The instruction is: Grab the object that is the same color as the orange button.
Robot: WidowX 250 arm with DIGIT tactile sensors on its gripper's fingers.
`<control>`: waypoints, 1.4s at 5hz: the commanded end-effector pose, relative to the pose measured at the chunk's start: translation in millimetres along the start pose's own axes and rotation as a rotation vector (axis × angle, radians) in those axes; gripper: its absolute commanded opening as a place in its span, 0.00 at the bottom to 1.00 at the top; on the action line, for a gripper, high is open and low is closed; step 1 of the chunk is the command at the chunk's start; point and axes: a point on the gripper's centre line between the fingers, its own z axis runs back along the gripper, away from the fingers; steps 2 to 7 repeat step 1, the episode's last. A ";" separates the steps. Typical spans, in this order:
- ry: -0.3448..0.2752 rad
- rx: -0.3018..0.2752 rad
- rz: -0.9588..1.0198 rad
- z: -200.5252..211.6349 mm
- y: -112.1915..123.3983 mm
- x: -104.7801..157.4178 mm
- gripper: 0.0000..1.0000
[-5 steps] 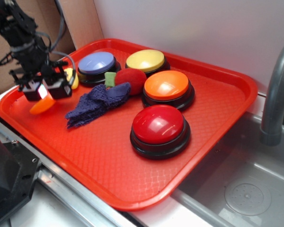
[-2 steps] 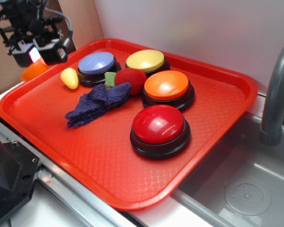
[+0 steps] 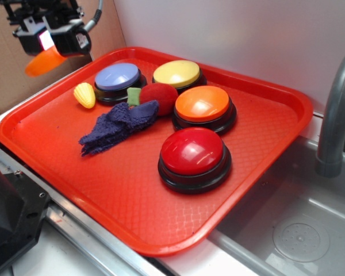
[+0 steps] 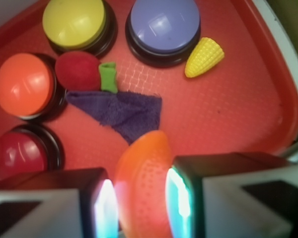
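My gripper (image 3: 46, 46) is shut on the small orange wedge (image 3: 41, 62) and holds it high above the tray's left side. In the wrist view the wedge (image 4: 141, 183) sits pinched between my two fingers, with the gripper (image 4: 139, 208) at the bottom of the frame. The orange button (image 3: 202, 103) with a black base stands on the red tray (image 3: 121, 190), right of centre; it also shows in the wrist view (image 4: 24, 84) at the left.
On the tray: a blue-purple button (image 3: 117, 76), a yellow button (image 3: 176, 73), a red button (image 3: 192, 150), a red plush fruit (image 3: 158, 95), a purple cloth (image 3: 116, 125), a yellow corn toy (image 3: 84, 94). A sink (image 3: 299, 230) and faucet (image 3: 336, 115) lie right.
My gripper has risen from the tray's left side with the orange wedge in it and moved back. The corn toy, partly hidden behind the gripper before, now shows fully.
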 end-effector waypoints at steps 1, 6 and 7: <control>-0.023 -0.001 -0.130 21.7 -31.4 -12.2 0.00; -0.023 -0.001 -0.130 21.7 -31.4 -12.2 0.00; -0.023 -0.001 -0.130 21.7 -31.4 -12.2 0.00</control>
